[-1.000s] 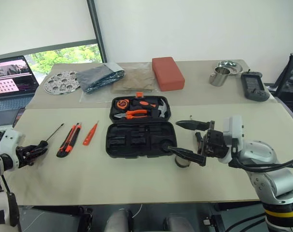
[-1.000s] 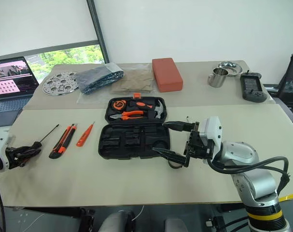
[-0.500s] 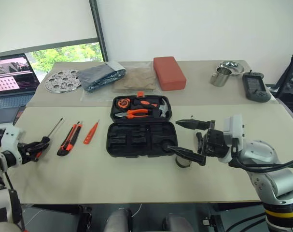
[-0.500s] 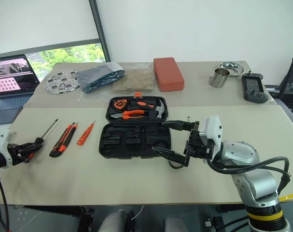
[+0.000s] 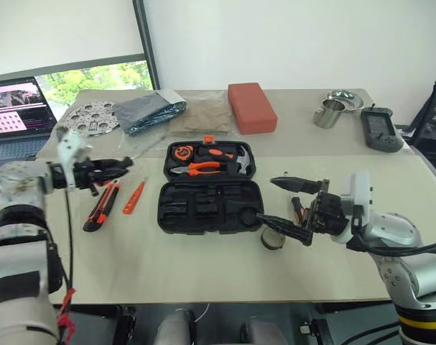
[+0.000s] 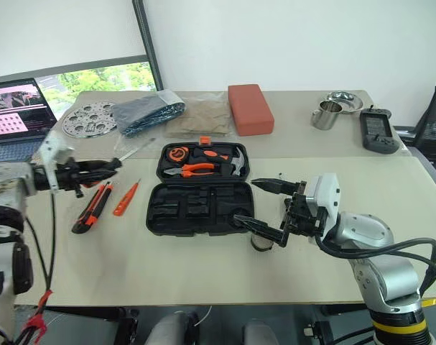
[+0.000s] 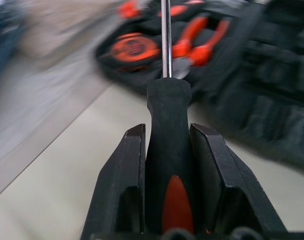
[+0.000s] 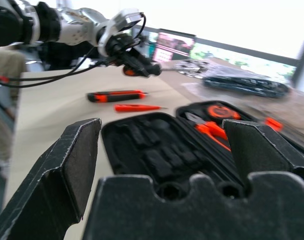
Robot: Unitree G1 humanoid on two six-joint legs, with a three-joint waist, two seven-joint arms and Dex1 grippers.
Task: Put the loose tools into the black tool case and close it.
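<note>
Fingers of the left gripper (image 7: 168, 200) pinch the black-and-orange handle of a long screwdriver (image 7: 165, 107), its steel shaft pointing toward the open tool case (image 5: 207, 208). Across the table, the right gripper (image 5: 289, 208) hangs with its jaws spread wide and nothing between them, just beside the case's near right corner and above a small grey roll (image 5: 272, 240) lying on the table.

Risks from here, as a judgement: the hold is on the handle alone, so the long shaft could swing or twist in the jaws on the way over; its tip could catch the pliers (image 5: 195, 169) or the hammer (image 5: 235, 159) already seated in the lid half; and a screwdriver laid across the moulded slots instead of into one would keep the case from shutting. The wide right jaws sit close enough to knock the roll or nudge the case.

Count, nearest first: one grey roll; one utility knife (image 5: 101, 205) and one small orange screwdriver (image 5: 133, 199) on the table left of the case; one long screwdriver held. Behind the case: one red block (image 5: 251, 108), one metal cup (image 5: 327, 113), one dark handheld device (image 5: 380, 129).
</note>
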